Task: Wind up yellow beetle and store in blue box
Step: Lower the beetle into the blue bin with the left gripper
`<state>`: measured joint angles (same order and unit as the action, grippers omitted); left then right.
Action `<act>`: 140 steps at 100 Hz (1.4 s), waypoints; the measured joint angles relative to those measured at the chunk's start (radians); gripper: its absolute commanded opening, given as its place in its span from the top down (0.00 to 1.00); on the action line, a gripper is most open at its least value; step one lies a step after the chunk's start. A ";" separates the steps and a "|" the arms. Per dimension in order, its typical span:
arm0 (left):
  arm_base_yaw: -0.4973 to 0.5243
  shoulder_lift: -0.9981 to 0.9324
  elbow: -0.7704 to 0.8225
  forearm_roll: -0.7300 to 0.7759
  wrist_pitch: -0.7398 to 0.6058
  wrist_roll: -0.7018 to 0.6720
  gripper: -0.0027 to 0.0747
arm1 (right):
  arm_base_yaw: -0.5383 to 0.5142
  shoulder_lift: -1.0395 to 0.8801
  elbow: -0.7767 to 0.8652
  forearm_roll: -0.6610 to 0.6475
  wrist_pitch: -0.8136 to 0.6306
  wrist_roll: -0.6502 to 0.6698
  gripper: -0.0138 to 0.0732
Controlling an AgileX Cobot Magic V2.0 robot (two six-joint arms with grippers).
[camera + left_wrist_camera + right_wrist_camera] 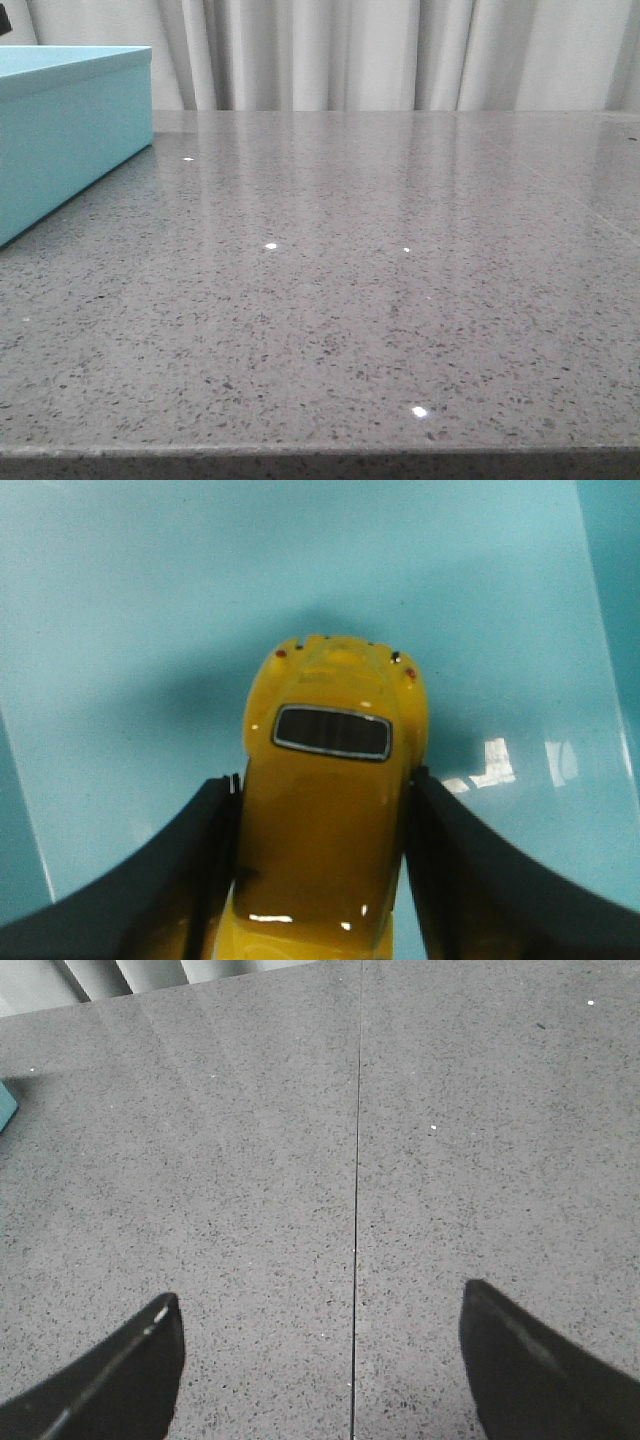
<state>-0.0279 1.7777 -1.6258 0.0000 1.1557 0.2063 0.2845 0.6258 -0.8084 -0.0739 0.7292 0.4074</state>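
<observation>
In the left wrist view my left gripper [322, 780] is shut on the yellow beetle [335, 780]. Its black fingers [215, 830] press both sides of the glossy car, whose dark window faces the camera. Behind the car is the turquoise inner surface of the blue box [150, 600]. In the front view the blue box [70, 130] stands at the far left of the table; only a dark bit of my left arm shows above it, and the car does not show there. In the right wrist view my right gripper [320, 1305] is open and empty above bare grey table.
The grey speckled table [380, 300] runs to white curtains [380, 50] at the back. A thin dark seam [357, 1210] crosses the tabletop under my right gripper. A corner of the blue box [6, 1105] shows at that view's edge.
</observation>
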 measured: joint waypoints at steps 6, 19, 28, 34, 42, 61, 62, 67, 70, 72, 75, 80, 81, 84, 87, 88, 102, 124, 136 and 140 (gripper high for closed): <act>0.000 0.007 0.000 0.000 -0.009 0.000 0.74 | 0.000 0.000 0.000 0.000 0.000 0.000 0.19; 0.000 0.028 0.000 0.000 -0.023 0.000 0.71 | 0.000 0.000 0.000 0.000 0.000 0.000 0.19; 0.000 0.044 0.000 0.000 -0.023 0.000 0.70 | 0.000 0.000 0.000 0.000 0.000 0.000 0.19; 0.000 0.057 0.000 0.000 -0.023 0.000 0.70 | 0.000 0.000 0.000 0.000 0.000 0.000 0.19; 0.000 0.063 0.000 0.000 -0.025 0.000 0.66 | 0.000 0.000 0.000 0.000 0.000 0.000 0.19; 0.000 0.063 0.000 0.000 -0.030 0.000 0.42 | 0.000 0.000 0.000 0.000 0.000 0.000 0.19; 0.000 0.063 0.000 0.000 -0.030 0.000 0.42 | 0.000 0.000 0.000 0.000 0.000 0.000 0.19; 0.000 0.063 0.000 0.000 -0.030 0.000 0.41 | 0.000 0.000 0.000 0.000 0.000 0.000 0.19; 0.000 0.063 0.000 0.000 -0.030 0.000 0.41 | 0.000 0.000 0.000 0.000 0.000 0.000 0.19; 0.000 0.063 0.000 0.000 -0.032 0.000 0.41 | 0.000 0.000 0.000 0.000 0.000 0.000 0.19; 0.000 0.063 0.000 0.000 -0.032 0.000 0.41 | 0.000 0.000 0.000 0.000 0.000 0.000 0.19; 0.000 0.063 0.000 0.000 -0.032 0.000 0.41 | 0.000 0.000 0.000 0.000 0.000 0.000 0.19; 0.000 0.063 0.000 0.000 -0.032 0.000 0.41 | 0.000 0.000 0.000 0.000 0.000 0.000 0.19; 0.000 0.063 0.000 0.000 -0.032 0.000 0.41 | 0.000 0.000 0.000 0.000 0.000 0.000 0.19; 0.000 0.063 0.000 0.000 -0.032 0.000 0.41 | 0.000 0.000 0.000 0.000 0.000 0.000 0.19; 0.000 0.063 0.000 0.000 -0.032 0.000 0.41 | 0.000 0.000 0.000 0.000 0.000 0.000 0.19; 0.000 0.061 -0.014 0.000 -0.032 0.000 0.41 | 0.000 0.000 0.000 0.000 0.000 0.000 0.19; 0.000 -0.033 -0.044 -0.005 -0.052 0.000 0.54 | 0.000 0.000 0.000 0.000 -0.001 0.000 0.19; 0.000 -0.116 -0.046 -0.024 -0.061 0.000 0.70 | 0.000 0.000 0.000 0.000 -0.001 0.000 0.20; 0.000 -0.145 -0.046 -0.034 -0.061 0.000 0.74 | 0.000 0.000 0.000 0.000 -0.001 0.000 0.22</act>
<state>-0.0279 1.6323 -1.6714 -0.0344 1.0949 0.2058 0.2845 0.6258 -0.8084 -0.0739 0.7286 0.4074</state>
